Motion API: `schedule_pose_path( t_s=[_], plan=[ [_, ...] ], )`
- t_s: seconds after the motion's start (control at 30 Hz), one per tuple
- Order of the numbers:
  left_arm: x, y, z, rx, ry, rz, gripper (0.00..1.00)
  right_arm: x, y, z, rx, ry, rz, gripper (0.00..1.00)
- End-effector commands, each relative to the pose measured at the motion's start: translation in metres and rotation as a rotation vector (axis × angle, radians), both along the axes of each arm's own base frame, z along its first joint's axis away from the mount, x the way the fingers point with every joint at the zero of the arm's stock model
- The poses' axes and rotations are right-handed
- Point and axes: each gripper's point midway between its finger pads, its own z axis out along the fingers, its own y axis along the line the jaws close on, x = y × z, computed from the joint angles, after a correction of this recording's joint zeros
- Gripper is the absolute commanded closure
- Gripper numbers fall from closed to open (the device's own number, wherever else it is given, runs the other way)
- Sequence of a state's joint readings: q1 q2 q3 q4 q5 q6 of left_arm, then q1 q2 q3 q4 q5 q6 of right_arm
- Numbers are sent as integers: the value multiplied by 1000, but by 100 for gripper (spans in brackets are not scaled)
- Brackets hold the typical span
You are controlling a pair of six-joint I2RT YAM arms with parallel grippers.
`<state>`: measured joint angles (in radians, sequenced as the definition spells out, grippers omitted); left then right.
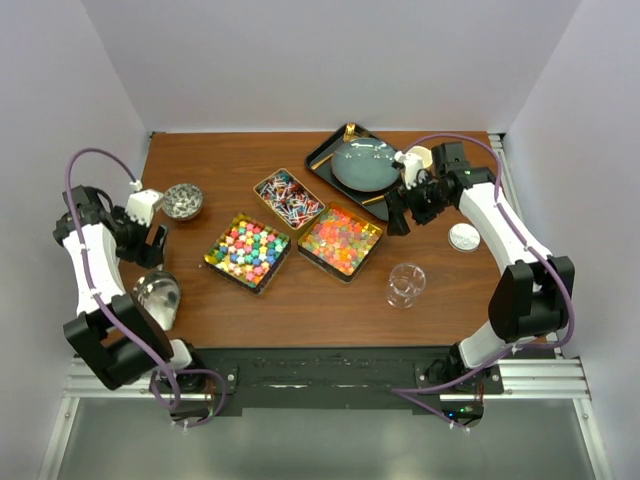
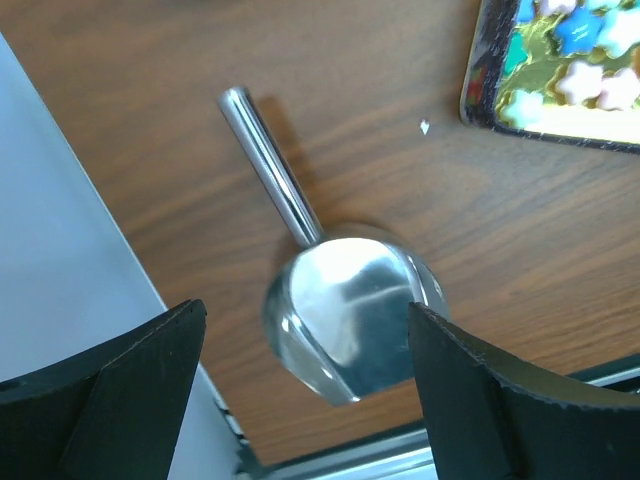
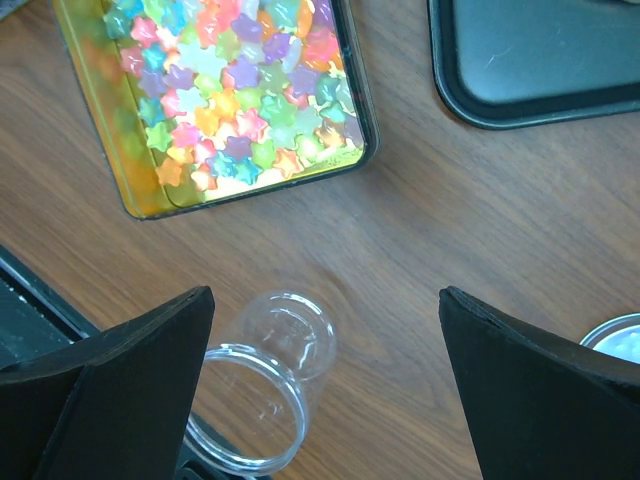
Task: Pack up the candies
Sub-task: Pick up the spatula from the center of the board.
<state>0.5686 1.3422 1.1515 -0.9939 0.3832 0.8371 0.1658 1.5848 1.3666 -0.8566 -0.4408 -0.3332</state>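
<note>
Three gold tins hold the candies: multicoloured chunky pieces (image 1: 248, 251), red-white-blue wrapped ones (image 1: 288, 198), and orange-yellow-pink gummies (image 1: 340, 240). My left gripper (image 1: 152, 250) is open and empty at the table's left side. In the left wrist view it (image 2: 305, 400) hovers over a shiny metal scoop (image 2: 350, 320), with a corner of the multicoloured tin (image 2: 560, 70) at top right. My right gripper (image 1: 396, 218) is open and empty right of the gummies tin. In the right wrist view it (image 3: 325, 390) hangs above bare wood, with a candy tin (image 3: 240, 90) beyond and the clear glass jar (image 3: 265, 380) by the left finger.
The scoop (image 1: 158, 298) lies near the left front edge. The jar (image 1: 406, 284) stands front right, its lid (image 1: 464, 237) further right. A black tray with a grey plate (image 1: 365, 165) sits at the back. A small bowl of silvery pieces (image 1: 183, 201) is back left.
</note>
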Motion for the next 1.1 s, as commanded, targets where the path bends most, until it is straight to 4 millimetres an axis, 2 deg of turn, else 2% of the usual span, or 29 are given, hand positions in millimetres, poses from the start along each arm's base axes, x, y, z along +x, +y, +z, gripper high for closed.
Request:
schedule_pose_path(
  t_s=[0.0, 0.03, 0.17, 0.3, 0.4, 0.67, 0.83, 0.93, 1.07],
  plan=[
    [-16, 9, -9, 78, -24, 123, 15, 2, 8, 28, 30, -43, 41, 2],
    [-29, 8, -21, 106, 2, 136, 16, 2, 8, 29, 29, -41, 44, 2],
    [-45, 12, -47, 132, 57, 200, 19, -1, 9, 35, 25, -17, 50, 2],
    [-40, 27, -52, 173, 41, 302, 23, -4, 13, 36, 21, 10, 69, 2],
    [-45, 25, -62, 158, 72, 329, 24, -4, 15, 37, 7, 19, 86, 2],
    [-58, 46, -84, 251, 145, 425, 26, 2, 21, 43, -14, -16, 91, 2],
    [-59, 55, -96, 284, 159, 457, 25, -4, 23, 44, -14, -12, 104, 2],
    [-62, 54, -106, 268, 189, 459, 30, -10, 22, 42, -17, -7, 108, 2],
    [-61, 48, -117, 227, 187, 421, 45, -18, 21, 41, -20, -1, 113, 2]
  ],
)
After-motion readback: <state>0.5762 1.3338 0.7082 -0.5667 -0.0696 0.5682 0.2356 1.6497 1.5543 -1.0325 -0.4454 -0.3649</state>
